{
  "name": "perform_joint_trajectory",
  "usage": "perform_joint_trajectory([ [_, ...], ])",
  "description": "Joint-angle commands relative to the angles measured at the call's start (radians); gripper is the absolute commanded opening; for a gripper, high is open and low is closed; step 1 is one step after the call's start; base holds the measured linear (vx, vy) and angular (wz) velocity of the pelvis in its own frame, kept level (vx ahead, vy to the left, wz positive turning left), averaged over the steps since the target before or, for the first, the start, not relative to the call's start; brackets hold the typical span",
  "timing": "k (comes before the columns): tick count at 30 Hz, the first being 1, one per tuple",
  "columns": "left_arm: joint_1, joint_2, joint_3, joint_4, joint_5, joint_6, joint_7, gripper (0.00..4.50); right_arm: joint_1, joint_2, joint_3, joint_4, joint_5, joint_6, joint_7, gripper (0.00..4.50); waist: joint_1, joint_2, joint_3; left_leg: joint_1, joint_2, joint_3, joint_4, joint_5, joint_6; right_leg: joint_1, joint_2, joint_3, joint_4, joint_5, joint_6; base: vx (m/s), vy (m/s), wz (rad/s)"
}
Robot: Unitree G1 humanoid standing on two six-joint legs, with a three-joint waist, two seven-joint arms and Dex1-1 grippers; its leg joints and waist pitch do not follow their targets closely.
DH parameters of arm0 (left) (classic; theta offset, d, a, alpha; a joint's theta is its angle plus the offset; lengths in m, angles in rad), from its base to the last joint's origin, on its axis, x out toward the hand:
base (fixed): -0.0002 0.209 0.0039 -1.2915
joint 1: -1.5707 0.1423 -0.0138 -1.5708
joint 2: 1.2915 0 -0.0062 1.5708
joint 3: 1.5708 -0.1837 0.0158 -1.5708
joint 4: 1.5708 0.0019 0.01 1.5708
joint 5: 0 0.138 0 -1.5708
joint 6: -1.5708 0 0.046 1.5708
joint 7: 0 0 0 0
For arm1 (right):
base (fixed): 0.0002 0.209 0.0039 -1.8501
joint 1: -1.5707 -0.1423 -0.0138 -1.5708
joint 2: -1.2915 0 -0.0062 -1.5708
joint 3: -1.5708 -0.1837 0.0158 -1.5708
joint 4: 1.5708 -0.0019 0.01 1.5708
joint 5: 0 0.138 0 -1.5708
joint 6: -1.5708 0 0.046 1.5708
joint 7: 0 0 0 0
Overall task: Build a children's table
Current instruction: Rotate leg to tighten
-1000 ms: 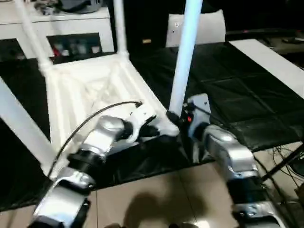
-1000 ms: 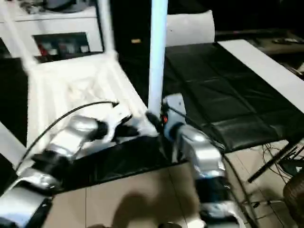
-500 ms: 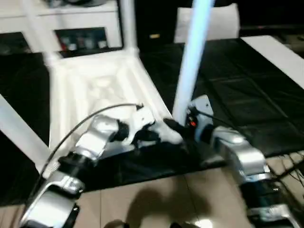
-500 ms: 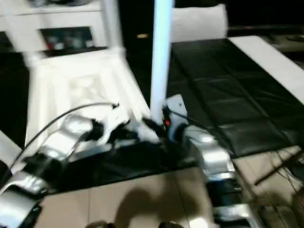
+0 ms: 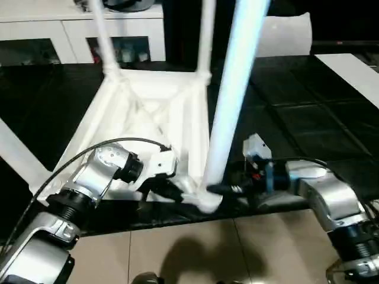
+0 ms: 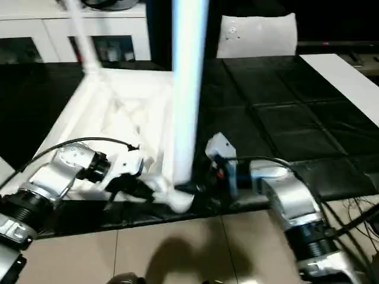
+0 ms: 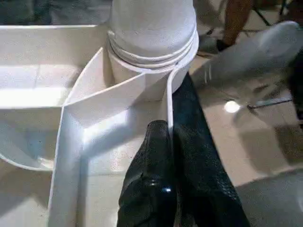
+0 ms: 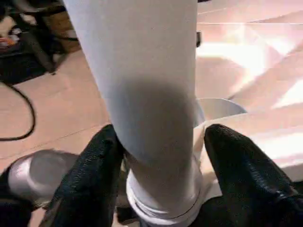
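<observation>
Left gripper (image 7: pixel 173 156): jaws pressed together on the rim wall of the table top (image 5: pixel 148 112), just beside the near corner socket (image 7: pixel 151 71).
Right gripper (image 8: pixel 158 156): jaws spread around the base of the near leg (image 5: pixel 234 89); one finger (image 8: pixel 92 175) touched it, the other sat just beside.
Table: upside down on the black mat (image 5: pixel 308 118), ribbed underside up, near corner at the mat's edge.
Other legs: two far legs (image 5: pixel 103 35) upright in their sockets.
Surroundings: tiled floor (image 5: pixel 195 248) below; white cabinet (image 5: pixel 71 29) behind.
</observation>
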Motion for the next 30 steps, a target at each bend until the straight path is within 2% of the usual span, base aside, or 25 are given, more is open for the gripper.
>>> perform_joint_trajectory([
  [1, -0.021, -0.004, -0.040, -0.019, -0.005, -0.028, -0.066, 0.00, 0.003, -0.012, 0.006, -0.024, 0.014, -0.003, 0.025, 2.64, -0.003, -0.004, -0.073, 0.017, 0.074, -0.023, -0.070, -0.187, 0.044, 0.051, -0.099, 0.074, -0.067, -0.311, -0.152, 0.000, 0.000, 0.00],
  [4, -0.026, -0.005, -0.041, -0.020, -0.002, -0.036, -0.085, 0.00, 0.001, -0.006, 0.013, -0.024, 0.025, -0.004, 0.045, 2.29, -0.002, -0.003, -0.074, 0.016, 0.075, -0.023, -0.070, -0.183, 0.044, 0.051, -0.099, 0.074, -0.067, -0.308, -0.151, 0.000, 0.000, 0.00],
  [9, -0.029, -0.010, -0.042, -0.022, -0.004, -0.032, -0.083, 0.00, 0.008, 0.006, 0.027, -0.035, 0.036, 0.005, 0.054, 1.95, -0.001, -0.004, -0.074, 0.015, 0.073, -0.023, -0.070, -0.181, 0.040, 0.052, -0.100, 0.073, -0.068, -0.323, -0.144, 0.000, 0.000, 0.00],
  [13, -0.026, -0.012, -0.041, -0.022, -0.007, -0.028, -0.076, 0.00, 0.021, 0.009, 0.036, -0.050, 0.046, 0.022, 0.060, 1.91, 0.001, -0.004, -0.074, 0.015, 0.073, -0.023, -0.070, -0.177, 0.042, 0.052, -0.099, 0.073, -0.069, -0.324, -0.140, 0.000, 0.000, 0.00],
  [15, -0.024, -0.021, -0.028, -0.021, -0.006, -0.009, -0.045, 0.00, 0.038, 0.014, 0.032, -0.069, 0.058, 0.037, 0.051, 1.89, 0.003, -0.001, -0.074, 0.016, 0.075, -0.024, -0.071, -0.174, 0.042, 0.051, -0.099, 0.074, -0.068, -0.317, -0.140, 0.000, 0.000, 0.00],
  [17, -0.024, -0.033, -0.009, -0.019, -0.008, 0.031, 0.000, 0.00, 0.052, 0.027, 0.014, -0.084, 0.069, 0.056, 0.016, 1.88, 0.006, -0.004, -0.074, 0.019, 0.076, -0.022, -0.071, -0.179, 0.039, 0.050, -0.099, 0.074, -0.069, -0.320, -0.142, 0.000, 0.000, 0.00],
  [19, -0.023, -0.043, 0.007, -0.018, -0.011, 0.053, 0.039, 0.00, 0.064, 0.039, 0.001, -0.100, 0.075, 0.068, -0.017, 1.88, 0.007, 0.000, -0.070, 0.021, 0.074, -0.023, -0.072, -0.205, 0.030, 0.048, -0.100, 0.073, -0.076, -0.363, -0.134, 0.000, 0.000, 0.00],
  [21, -0.019, -0.074, 0.046, -0.031, -0.022, 0.136, 0.130, 0.00, 0.077, 0.097, -0.034, -0.105, 0.043, 0.081, -0.170, 1.88, 0.003, -0.002, -0.061, 0.029, 0.069, -0.026, -0.075, -0.264, 0.008, 0.042, -0.102, 0.068, -0.092, -0.475, -0.104, 0.000, 0.000, 0.00],
  [22, -0.019, -0.089, 0.064, -0.035, -0.024, 0.173, 0.173, 0.00, 0.078, 0.125, -0.047, -0.101, 0.024, 0.090, -0.241, 1.88, -0.003, -0.004, -0.058, 0.029, 0.067, -0.027, -0.076, -0.278, -0.001, 0.045, -0.102, 0.065, -0.096, -0.513, -0.091, 0.000, 0.000, 0.00],
  [23, -0.020, -0.105, 0.078, -0.036, -0.025, 0.196, 0.211, 0.00, 0.075, 0.151, -0.058, -0.095, 0.008, 0.105, -0.301, 1.88, -0.011, -0.005, -0.057, 0.034, 0.061, -0.031, -0.074, -0.310, -0.013, 0.043, -0.103, 0.055, -0.108, -0.584, -0.062, 0.000, 0.000, 0.00],
  [24, -0.020, -0.106, 0.079, -0.036, -0.025, 0.197, 0.213, 0.00, 0.075, 0.153, -0.058, -0.094, 0.007, 0.106, -0.306, 1.88, -0.021, -0.005, -0.056, 0.033, 0.057, -0.035, -0.072, -0.324, -0.017, 0.045, -0.102, 0.048, -0.115, -0.621, -0.037, 0.000, 0.000, 0.00],
  [25, -0.021, -0.119, 0.092, -0.038, -0.024, 0.218, 0.246, 0.00, 0.073, 0.178, -0.068, -0.092, -0.005, 0.123, -0.359, 1.88, -0.027, -0.001, -0.056, 0.032, 0.058, -0.036, -0.073, -0.330, -0.019, 0.046, -0.101, 0.047, -0.118, -0.627, -0.028, 0.000, 0.000, 0.00],
  [26, -0.021, -0.133, 0.100, -0.039, -0.018, 0.237, 0.283, 0.00, 0.070, 0.209, -0.080, -0.087, -0.014, 0.136, -0.414, 1.88, -0.041, -0.003, -0.056, 0.027, 0.059, -0.040, -0.076, -0.345, -0.021, 0.049, -0.099, 0.043, -0.120, -0.623, -0.016, 0.000, 0.000, 0.00],
  [27, -0.025, -0.168, 0.118, -0.039, -0.008, 0.279, 0.361, 0.00, 0.056, 0.277, -0.106, -0.070, -0.037, 0.162, -0.538, 1.87, -0.048, -0.002, -0.057, 0.023, 0.060, -0.043, -0.077, -0.352, -0.024, 0.051, -0.099, 0.041, -0.117, -0.614, -0.016, 0.000, 0.000, 0.00],
  [28, -0.025, -0.168, 0.118, -0.039, -0.008, 0.279, 0.361, 0.00, 0.056, 0.277, -0.106, -0.070, -0.037, 0.162, -0.538, 1.87, -0.064, -0.002, -0.058, 0.022, 0.060, -0.047, -0.077, -0.371, -0.030, 0.049, -0.099, 0.038, -0.118, -0.603, -0.020, 0.000, 0.000, 0.00],
  [29, -0.038, -0.215, 0.144, -0.034, 0.000, 0.332, 0.459, 0.00, 0.033, 0.342, -0.121, -0.042, -0.070, 0.178, -0.660, 1.87, -0.081, -0.001, -0.059, 0.022, 0.058, -0.046, -0.074, -0.375, -0.030, 0.049, -0.099, 0.037, -0.117, -0.586, -0.026, 0.000, 0.000, 0.00],
  [30, -0.044, -0.238, 0.156, -0.033, 0.002, 0.354, 0.503, 0.00, 0.020, 0.373, -0.131, -0.027, -0.085, 0.187, -0.720, 1.87, -0.094, -0.002, -0.060, 0.017, 0.054, -0.047, -0.071, -0.371, -0.021, 0.052, -0.102, 0.033, -0.120, -0.586, -0.029, 0.000, 0.000, 0.00],
])
